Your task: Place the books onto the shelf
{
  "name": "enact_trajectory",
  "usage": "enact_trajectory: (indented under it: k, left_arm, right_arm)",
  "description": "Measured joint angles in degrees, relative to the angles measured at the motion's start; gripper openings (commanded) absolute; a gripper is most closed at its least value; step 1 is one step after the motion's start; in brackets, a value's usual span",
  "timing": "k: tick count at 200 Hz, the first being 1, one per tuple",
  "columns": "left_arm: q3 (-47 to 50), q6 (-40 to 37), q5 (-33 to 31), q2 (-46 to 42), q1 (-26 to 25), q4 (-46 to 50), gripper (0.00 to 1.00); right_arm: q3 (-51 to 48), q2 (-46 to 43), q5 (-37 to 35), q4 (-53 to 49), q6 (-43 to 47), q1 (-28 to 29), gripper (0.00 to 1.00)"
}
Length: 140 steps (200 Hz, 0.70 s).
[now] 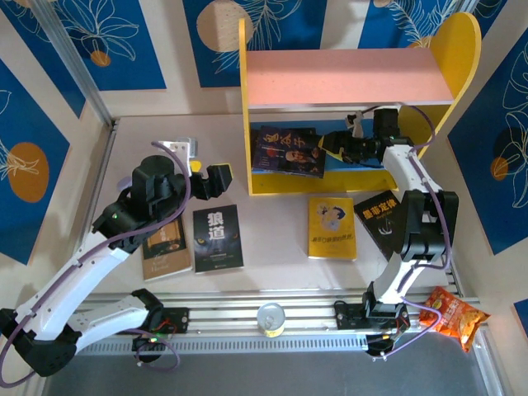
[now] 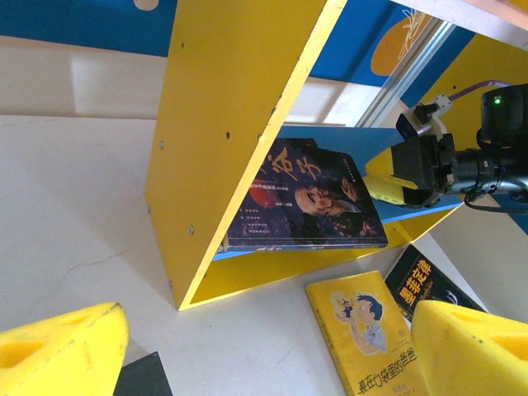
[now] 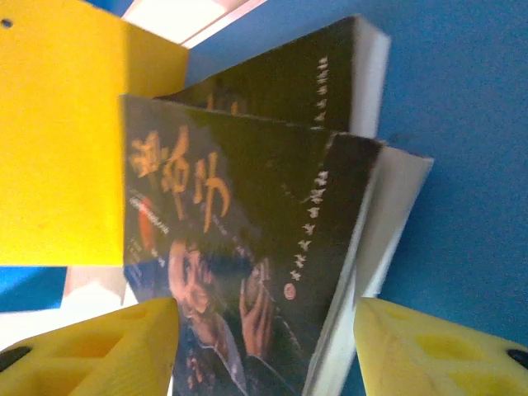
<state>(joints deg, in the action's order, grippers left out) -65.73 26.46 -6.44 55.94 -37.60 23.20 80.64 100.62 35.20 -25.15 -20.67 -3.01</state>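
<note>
I'm seeing the left pincer (image 1: 209,175) hanging with its jaws wide apart and nothing between them. Below it a tan book (image 1: 173,260) is lying flat on the surface (image 1: 276,239), partly covered by my left arm, with a black book (image 1: 218,238) just beside it. The shelf (image 1: 346,78) is holding a dark portrait-cover book (image 1: 287,151) in its lower tier, lying on a second book (image 3: 313,74) whose cover I can't make out. A yellow cartoon book (image 1: 332,228) is lying in front. The right pincer (image 1: 328,148) is sitting inside that tier, jaws apart. Another black book (image 1: 378,216) is lying half under the right arm.
</note>
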Motion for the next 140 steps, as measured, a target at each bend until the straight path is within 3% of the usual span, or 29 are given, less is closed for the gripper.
enact_trajectory:
  k: [140]
  left_arm:
    - [0.0,0.0,0.2,1.6,0.0,0.0,0.88]
  right_arm:
    - [-10.6,-9.4,-6.6,1.5,-1.1,4.5,0.57]
